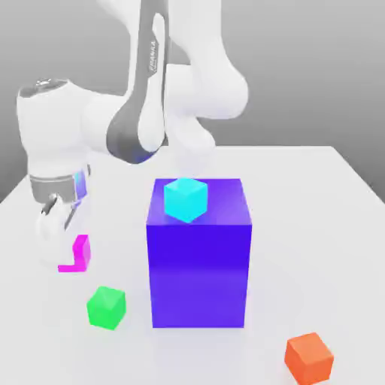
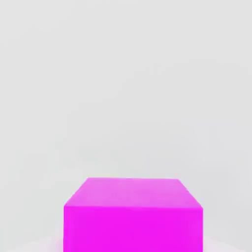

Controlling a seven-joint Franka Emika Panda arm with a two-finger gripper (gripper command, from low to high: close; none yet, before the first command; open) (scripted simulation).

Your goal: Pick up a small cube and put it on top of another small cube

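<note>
Four small cubes [image 1: 186,200], one large block [image 1: 198,274].

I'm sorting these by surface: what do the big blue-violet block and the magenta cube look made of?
The blue-violet block: probably smooth plastic, slightly glossy, given the soft pale sheen on its front. The magenta cube: likely plain plastic too, evenly coloured with crisp edges and no grain; painted wood can't be excluded.

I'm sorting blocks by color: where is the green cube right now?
The green cube sits on the table toward the exterior view's left, between the magenta cube and the big blue block.
</note>
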